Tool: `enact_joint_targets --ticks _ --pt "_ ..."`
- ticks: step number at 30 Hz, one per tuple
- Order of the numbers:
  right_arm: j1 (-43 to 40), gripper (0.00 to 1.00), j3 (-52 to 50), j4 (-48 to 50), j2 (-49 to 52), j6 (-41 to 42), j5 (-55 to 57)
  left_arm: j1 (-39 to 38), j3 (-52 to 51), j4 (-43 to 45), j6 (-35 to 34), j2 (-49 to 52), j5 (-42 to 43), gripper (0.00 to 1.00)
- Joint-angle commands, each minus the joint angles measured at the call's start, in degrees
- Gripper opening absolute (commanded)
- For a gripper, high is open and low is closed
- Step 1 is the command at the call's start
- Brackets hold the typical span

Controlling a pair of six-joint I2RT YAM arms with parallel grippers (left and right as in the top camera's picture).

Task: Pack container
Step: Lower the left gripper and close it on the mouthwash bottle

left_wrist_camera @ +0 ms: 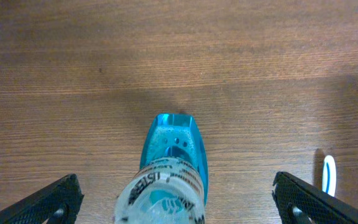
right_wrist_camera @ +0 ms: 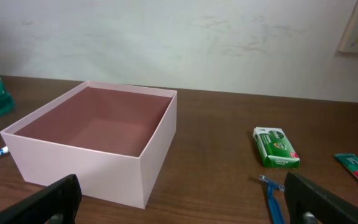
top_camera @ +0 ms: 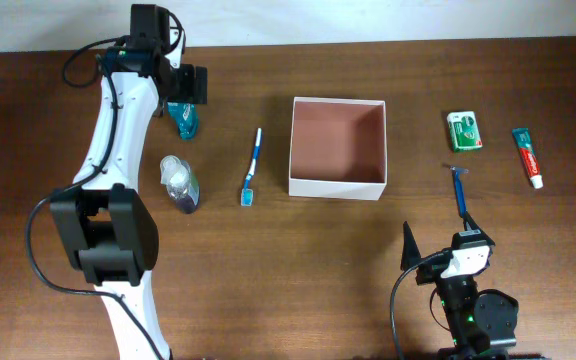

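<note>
though half hidden overhead, the blue bottle (left_wrist_camera: 173, 149) sits inside the left gripper (left_wrist_camera: 176, 190), spread wide, seemingly untouched. the right gripper (right_wrist_camera: 180, 190) gapes empty, the container (right_wrist_camera: 73, 165) ahead.

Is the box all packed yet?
Not yet. Nothing looks done: the box is empty. In hand: the left pincer is open over the blue mouthwash bottle, not gripping it. Left to pack: that bottle, the clear bottle, toothbrush, razor, green packet and toothpaste, all outside the box.

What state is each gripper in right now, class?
Left gripper: open, holding nothing, poised at the clear blue plastic bottle.
Right gripper: open, holding nothing.
</note>
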Motion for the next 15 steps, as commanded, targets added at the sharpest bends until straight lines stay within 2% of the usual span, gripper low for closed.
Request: enact_joint_targets --ticks 1,15 --pt "0.31 0.99 -0.52 0.13 -0.59 -0.37 -0.50 0.00 -0.46 -0.55 1.07 1.51 0.81 1.00" --pt "0.31 0.99 -0.52 0.13 -0.59 -0.37 -0.50 0.07 -0.46 -0.44 1.09 3.37 0.79 1.00"
